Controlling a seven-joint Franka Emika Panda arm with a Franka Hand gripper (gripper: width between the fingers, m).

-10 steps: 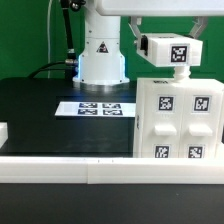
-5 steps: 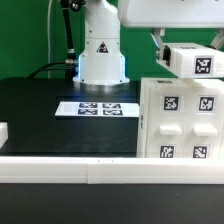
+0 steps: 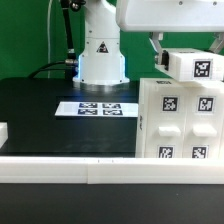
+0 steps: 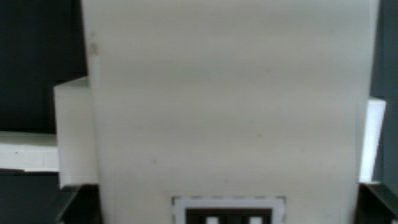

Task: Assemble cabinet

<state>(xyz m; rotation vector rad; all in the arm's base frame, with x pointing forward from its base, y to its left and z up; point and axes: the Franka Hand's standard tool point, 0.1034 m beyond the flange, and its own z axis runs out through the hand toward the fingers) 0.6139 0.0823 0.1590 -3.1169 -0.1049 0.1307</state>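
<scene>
The cabinet body (image 3: 180,125), a large white box with protruding handles and marker tags on its front, stands at the exterior view's right. Just above its top hangs a small white panel (image 3: 195,65) with a tag on its end, held level. My gripper (image 3: 190,52) comes down from the top edge and is shut on this panel; one dark finger (image 3: 157,43) shows beside it. In the wrist view the panel (image 4: 222,100) fills the middle, its tag (image 4: 231,212) near my gripper (image 4: 222,205). Dark fingers (image 4: 71,205) flank it. White cabinet surface (image 4: 71,125) shows behind.
The marker board (image 3: 98,107) lies flat on the black table mat (image 3: 50,110) in front of the arm's white base (image 3: 100,50). A white rail (image 3: 60,170) runs along the front edge. A small white piece (image 3: 3,131) sits at the exterior view's left edge.
The gripper carried the small panel toward the exterior view's right and a little lower, to above the cabinet body. Over the last half second it barely moved.
</scene>
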